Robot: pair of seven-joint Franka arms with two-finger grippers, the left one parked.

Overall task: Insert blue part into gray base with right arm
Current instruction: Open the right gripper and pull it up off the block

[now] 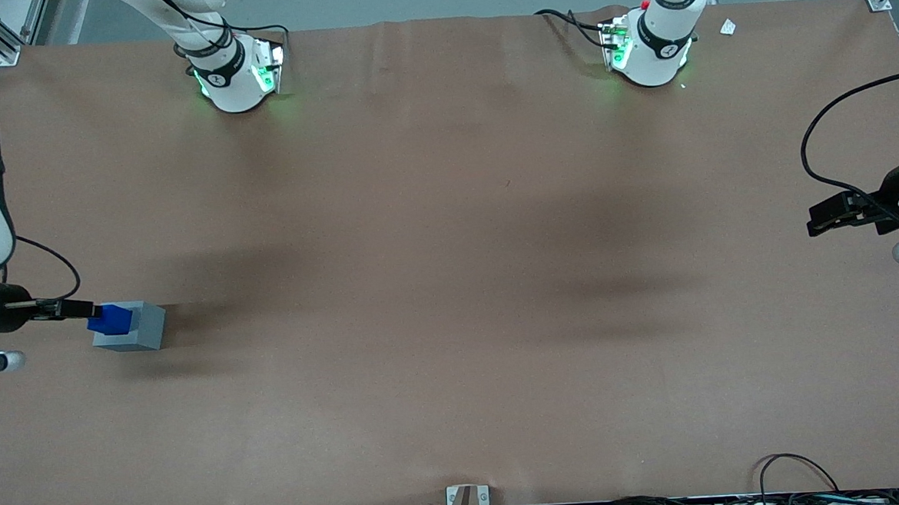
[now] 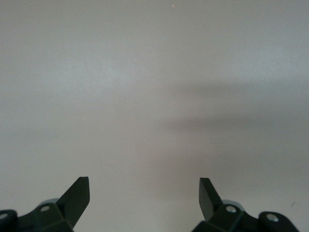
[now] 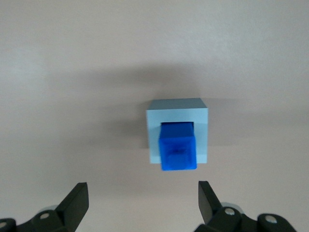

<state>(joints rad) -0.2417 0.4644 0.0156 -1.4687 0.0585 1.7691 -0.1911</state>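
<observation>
My forearm carries a black band with white lettering, but only a fragment shows in the front view, something like "EED FUN", and I cannot read the rest because the arm is cut off at the picture's edge. I can make out no other writing on the parts or the table.

My gripper [image 1: 83, 308] sits at the working arm's end of the table, and from the front it looks to be just beside the blue part [image 1: 109, 319]. My wrist camera, though, shows it raised over both blocks. My fingers [image 3: 75, 200] are spread wide apart and hold nothing; bare table shows between them, and the blue part [image 3: 177, 147] stands clear of both tips. Only the tips of my fingers are in the wrist view; the rest is cut off.

The blue part stands in the square recess of the gray base [image 1: 135, 327], sticking up above its top face. In the wrist view the gray base [image 3: 177, 108] frames it with a pale rim on three sides, while the blue block overhangs and hides the fourth. How deep it is seated I cannot tell, since the recess walls are covered. Its top face shows a faint round mark whose shape is hard to make out.

The base rests on the brown table cover [image 1: 451, 283], casting a soft shadow.
</observation>
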